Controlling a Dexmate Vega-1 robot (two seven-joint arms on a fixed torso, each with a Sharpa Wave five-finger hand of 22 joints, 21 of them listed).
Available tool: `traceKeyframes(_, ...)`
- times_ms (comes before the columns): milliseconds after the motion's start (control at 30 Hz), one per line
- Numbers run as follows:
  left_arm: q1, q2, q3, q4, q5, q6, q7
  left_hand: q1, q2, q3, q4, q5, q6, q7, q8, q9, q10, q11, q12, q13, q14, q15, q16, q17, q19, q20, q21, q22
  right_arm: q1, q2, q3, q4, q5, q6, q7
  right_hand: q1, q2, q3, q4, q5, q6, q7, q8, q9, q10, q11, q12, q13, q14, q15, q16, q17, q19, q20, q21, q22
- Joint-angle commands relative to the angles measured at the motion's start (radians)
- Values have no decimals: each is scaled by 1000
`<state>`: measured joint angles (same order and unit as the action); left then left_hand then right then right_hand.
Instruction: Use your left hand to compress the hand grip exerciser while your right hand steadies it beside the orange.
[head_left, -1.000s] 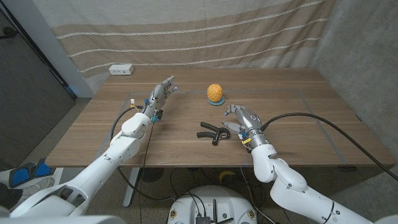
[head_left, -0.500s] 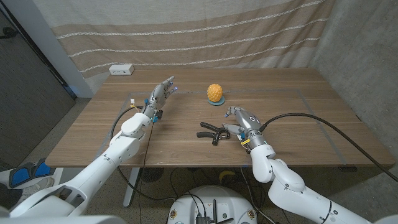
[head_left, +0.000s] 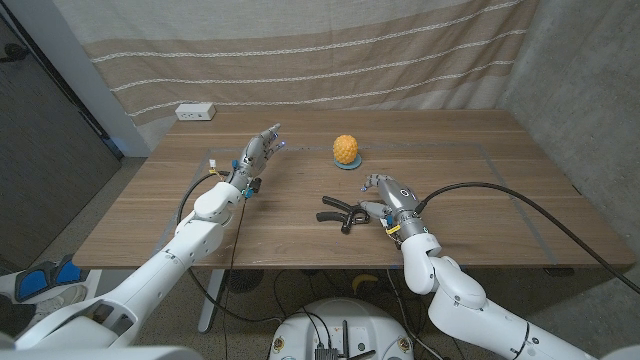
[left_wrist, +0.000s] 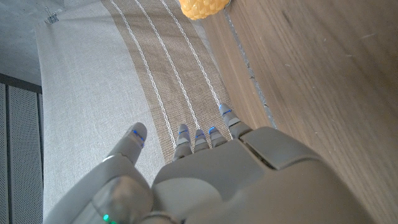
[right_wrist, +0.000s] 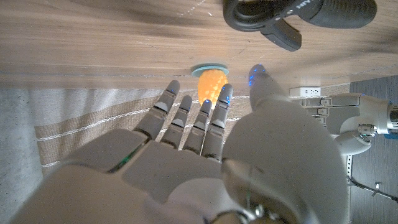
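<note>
Nothing had been squeezed yet. Right hand sat spread and empty beside the hand grip exerciser (orange beyond its fingertips), while left hand waited far off, fingers apart.

Pale lettering runs along the black handle of the hand grip exerciser in the right wrist view, but it is cut off at the picture's edge and too blurred to read. No other text, label, brand, number or sign can be read on anything in the three views.
</note>
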<state>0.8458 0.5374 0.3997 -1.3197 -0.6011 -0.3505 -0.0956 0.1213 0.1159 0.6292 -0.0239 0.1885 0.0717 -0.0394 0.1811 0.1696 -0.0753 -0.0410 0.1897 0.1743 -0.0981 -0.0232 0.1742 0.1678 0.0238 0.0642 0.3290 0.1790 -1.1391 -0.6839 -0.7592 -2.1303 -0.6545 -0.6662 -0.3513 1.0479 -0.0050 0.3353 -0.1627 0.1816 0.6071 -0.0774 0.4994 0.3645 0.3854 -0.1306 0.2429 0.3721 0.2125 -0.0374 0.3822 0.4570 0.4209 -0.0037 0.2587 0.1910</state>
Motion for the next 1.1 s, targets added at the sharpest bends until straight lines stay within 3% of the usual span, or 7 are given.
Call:
traceKeyframes(33,-1,4,2,-5,2,1,-7,-11,9,0,-8,0,8,0,-1,4,0,4,2,2,2,0,4,3,6,-2,-1,3,11,1,-25,11,-20,-20,6,22,-2,-1,-5,0,0,-6,8,4,-2,-1,-4,4,-1,-141,3,3,-1,0,-1,1)
traceKeyframes(1100,5,12,5,-26,4,16,-4,-19,9,1,-15,0,7,-1,-1,4,0,5,2,2,2,0,4,2,9,-1,-9,3,23,19,-37,76,13,-8,-12,46,9,-10,-2,2,-1,-12,39,27,8,-6,0,15,2,-150,10,11,2,-8,-1,1)
